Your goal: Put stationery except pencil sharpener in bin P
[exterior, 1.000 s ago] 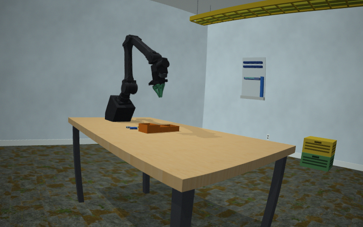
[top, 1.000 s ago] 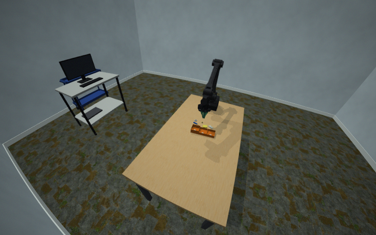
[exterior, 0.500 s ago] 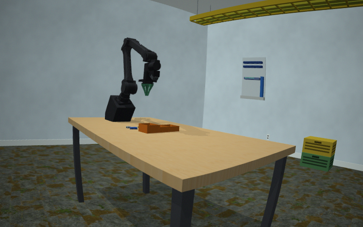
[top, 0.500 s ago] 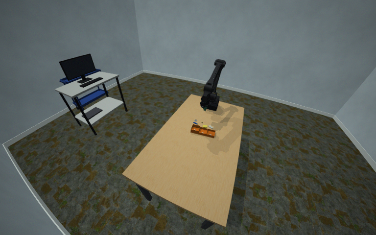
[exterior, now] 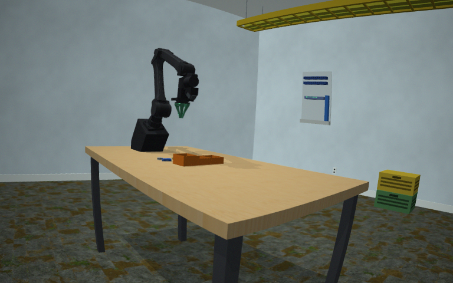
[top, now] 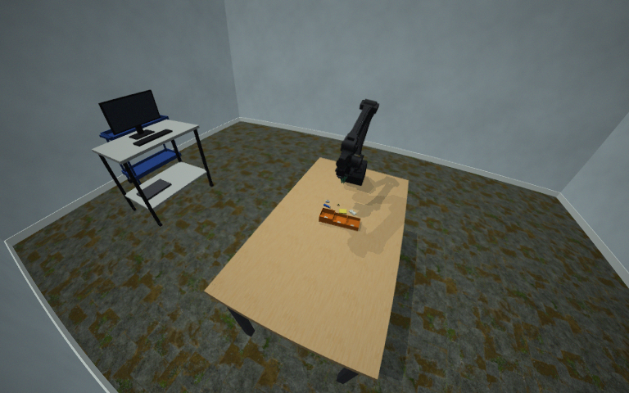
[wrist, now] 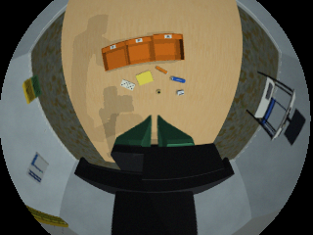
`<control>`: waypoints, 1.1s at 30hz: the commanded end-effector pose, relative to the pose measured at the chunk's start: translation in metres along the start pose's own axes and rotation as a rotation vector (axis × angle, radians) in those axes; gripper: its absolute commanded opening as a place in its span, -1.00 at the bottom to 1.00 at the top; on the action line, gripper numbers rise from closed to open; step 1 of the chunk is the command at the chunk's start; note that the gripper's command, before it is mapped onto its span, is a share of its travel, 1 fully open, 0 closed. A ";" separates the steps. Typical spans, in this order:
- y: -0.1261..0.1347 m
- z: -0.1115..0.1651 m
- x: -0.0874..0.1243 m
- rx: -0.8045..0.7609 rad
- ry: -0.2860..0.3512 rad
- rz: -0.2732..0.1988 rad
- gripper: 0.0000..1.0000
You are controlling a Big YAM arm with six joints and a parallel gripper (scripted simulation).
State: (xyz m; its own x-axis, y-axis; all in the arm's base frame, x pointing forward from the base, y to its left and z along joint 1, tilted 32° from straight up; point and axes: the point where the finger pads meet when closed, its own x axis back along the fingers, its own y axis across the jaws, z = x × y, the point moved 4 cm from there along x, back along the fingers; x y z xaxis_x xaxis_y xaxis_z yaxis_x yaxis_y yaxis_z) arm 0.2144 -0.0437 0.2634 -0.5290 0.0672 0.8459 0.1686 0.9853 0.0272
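Three orange bins in a joined row (wrist: 143,53) stand on the wooden table; they also show in the top and exterior views (top: 339,220) (exterior: 197,160). Their label marks are too small to read. Between the bins and the arm's base lie small items: a yellow pad (wrist: 145,78) (top: 341,211), a white piece (wrist: 128,84) (top: 353,211), a small orange stick (wrist: 160,70), a blue item (wrist: 178,80) (exterior: 164,159), a small white and blue piece (wrist: 180,93) and a tiny dark thing (wrist: 158,92). My gripper (wrist: 154,118) (exterior: 181,112) hangs high above the table near the base, with its green fingers slightly open and nothing between them.
The arm's black base (exterior: 149,139) stands at the far end of the table. A desk with a monitor (top: 148,141) stands off to the side on the floor. Yellow and green crates (exterior: 397,190) stand by the wall.
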 end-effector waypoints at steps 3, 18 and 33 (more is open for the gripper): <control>0.000 -0.018 0.017 0.020 -0.046 0.005 -0.83; 0.003 -0.024 0.017 0.018 -0.057 -0.001 -0.83; 0.004 -0.026 0.017 0.008 -0.060 -0.001 -0.83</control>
State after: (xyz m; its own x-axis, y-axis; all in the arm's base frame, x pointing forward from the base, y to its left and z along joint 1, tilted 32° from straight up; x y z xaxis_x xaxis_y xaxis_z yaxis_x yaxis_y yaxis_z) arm 0.2168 -0.0432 0.2649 -0.5260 0.0687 0.8477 0.1631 0.9864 0.0212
